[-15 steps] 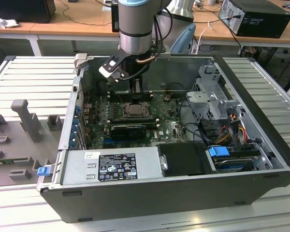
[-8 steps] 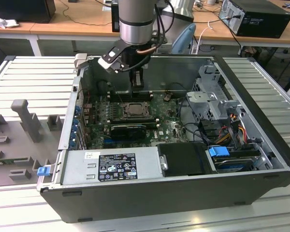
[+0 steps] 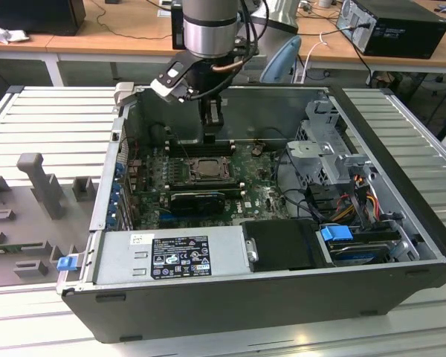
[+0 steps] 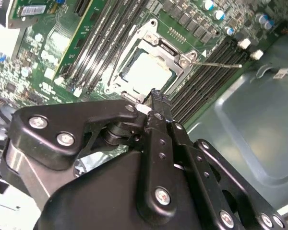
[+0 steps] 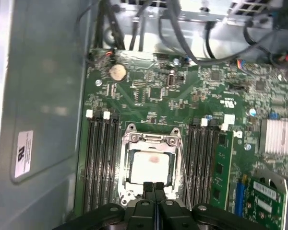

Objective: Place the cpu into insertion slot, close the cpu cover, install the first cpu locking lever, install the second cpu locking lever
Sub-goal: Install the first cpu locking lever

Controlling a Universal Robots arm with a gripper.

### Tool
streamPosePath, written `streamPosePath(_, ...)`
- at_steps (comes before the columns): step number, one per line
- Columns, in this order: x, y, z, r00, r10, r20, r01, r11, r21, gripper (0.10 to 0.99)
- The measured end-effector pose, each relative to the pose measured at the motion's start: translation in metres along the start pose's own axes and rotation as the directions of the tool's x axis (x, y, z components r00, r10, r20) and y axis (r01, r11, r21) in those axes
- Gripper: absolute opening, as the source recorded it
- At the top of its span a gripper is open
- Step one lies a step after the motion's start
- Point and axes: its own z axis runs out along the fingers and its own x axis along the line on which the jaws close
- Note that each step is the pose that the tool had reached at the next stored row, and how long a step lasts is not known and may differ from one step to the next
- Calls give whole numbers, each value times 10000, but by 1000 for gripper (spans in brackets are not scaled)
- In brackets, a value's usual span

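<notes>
Across the near part of the bench [image 3: 44,119], an open computer case [image 3: 208,305] is being carried on its side, so that the green board [image 3: 260,197] inside is being presented face up to the arm. Against the case's near wall a grey power supply [image 3: 171,253] is being housed.

Farther in, toward the middle of the board, the insertion slot [image 4: 128,64] is being flanked on two sides by long black memory slots [image 5: 101,158]. The cpu [image 5: 151,165] is being held flat inside that slot. The cpu cover [image 5: 126,160] is being laid down around it, with the pale chip being shown through the square window. By this, it is judged, the chip is being kept seated. A thin wire lever [image 4: 221,63] is being left standing out from a corner of the slot beside the memory slots, seemingly not latched.

Over the slot's far edge the gripper [image 5: 153,187] is being held pointing straight down; its height above the board cannot be told. Its fingers are being pressed together with nothing between them, a narrow tip judged better suited to pushing than to grasping.

Toward the case's far wall the arm [image 3: 208,30] is being held upright, its wrist being hung above the far edge of the board.
</notes>
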Motion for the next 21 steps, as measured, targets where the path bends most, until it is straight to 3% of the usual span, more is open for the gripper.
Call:
streamPosePath(4, 0, 0, 1, 9950, -997, -16, 997, 9950, -6, 106)
streamPosePath(6, 0, 0, 3, 9852, -1715, -35, 1715, 9852, -12, 106)
streamPosePath(10, 1, -1, 4, 9694, -2456, -14, 2456, 9694, -4, 106)
streamPosePath(16, 2, -1, 5, 9386, -3449, -6, 3449, 9386, -6, 106)
streamPosePath(21, 2, 0, 5, 9069, -4213, -27, 4213, 9069, -19, 106)
